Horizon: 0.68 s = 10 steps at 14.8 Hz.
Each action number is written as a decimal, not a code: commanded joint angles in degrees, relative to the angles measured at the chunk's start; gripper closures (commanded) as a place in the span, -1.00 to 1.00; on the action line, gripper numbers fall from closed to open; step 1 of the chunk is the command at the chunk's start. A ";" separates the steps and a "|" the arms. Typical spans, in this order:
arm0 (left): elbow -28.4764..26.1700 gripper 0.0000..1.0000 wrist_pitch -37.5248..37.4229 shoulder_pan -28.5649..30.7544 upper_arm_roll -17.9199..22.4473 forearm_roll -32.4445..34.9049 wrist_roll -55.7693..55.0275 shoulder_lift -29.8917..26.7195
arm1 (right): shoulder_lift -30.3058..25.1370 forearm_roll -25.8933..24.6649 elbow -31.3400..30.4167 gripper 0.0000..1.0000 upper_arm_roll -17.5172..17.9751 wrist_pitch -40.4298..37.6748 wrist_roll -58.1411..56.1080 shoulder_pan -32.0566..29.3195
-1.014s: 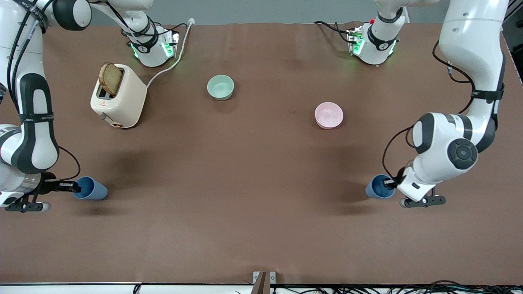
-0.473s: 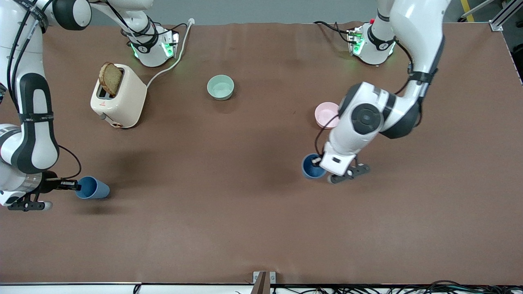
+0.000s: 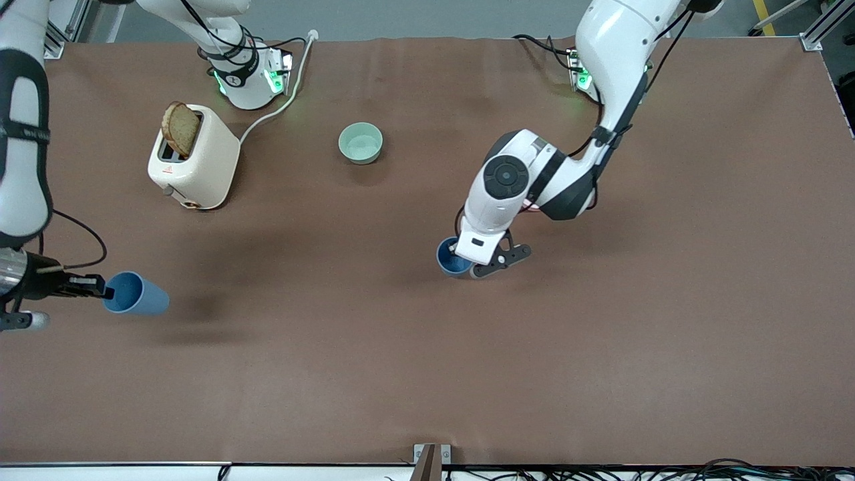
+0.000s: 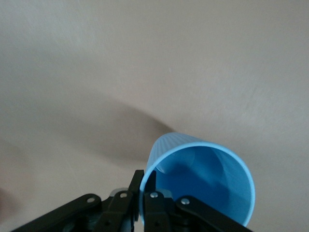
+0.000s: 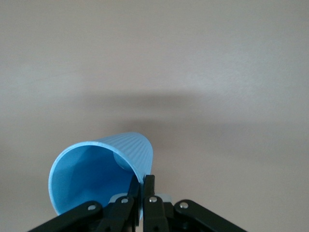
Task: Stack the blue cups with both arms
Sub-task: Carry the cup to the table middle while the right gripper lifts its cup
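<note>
My left gripper [image 3: 457,253] is shut on the rim of one blue cup [image 3: 449,262] and holds it upright, low over the middle of the table. In the left wrist view the fingers [image 4: 145,186] pinch that cup's [image 4: 203,181] wall, one inside and one outside. My right gripper [image 3: 107,292] is shut on the rim of the other blue cup [image 3: 137,294], held tilted above the table at the right arm's end. In the right wrist view the fingers [image 5: 143,186] pinch its [image 5: 99,171] rim.
A cream toaster [image 3: 195,160] with a bread slice [image 3: 180,128] stands near the right arm's base, its cable [image 3: 280,100] running to the table's edge. A pale green bowl [image 3: 361,142] sits mid-table. The pink bowl is hidden under the left arm's wrist.
My left arm has carried its blue cup from the left arm's end of the table to the middle. My right gripper has raised its cup and drawn it slightly toward the right arm's end.
</note>
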 commanded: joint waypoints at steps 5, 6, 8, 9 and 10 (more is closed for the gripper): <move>3.25 -1.00 -0.70 -0.58 0.72 2.15 -1.30 0.79 | -11.28 -7.87 0.90 0.99 0.41 -10.06 4.94 1.17; 3.78 -1.00 -1.83 0.03 0.99 2.68 -1.13 -0.17 | -12.86 -9.45 0.90 0.99 0.85 -10.86 5.03 1.26; 4.40 -1.00 -5.52 3.18 1.16 5.66 -1.13 -5.07 | -15.33 -12.35 0.99 0.99 2.43 -13.13 6.34 0.73; 5.88 -1.00 -9.10 4.59 1.16 6.72 -0.52 -7.71 | -16.91 -13.06 0.90 0.98 2.96 -14.71 7.04 0.47; 7.72 -1.00 -13.14 5.56 1.16 7.07 1.49 -9.39 | -18.14 -13.16 0.90 0.98 3.31 -15.95 7.48 0.38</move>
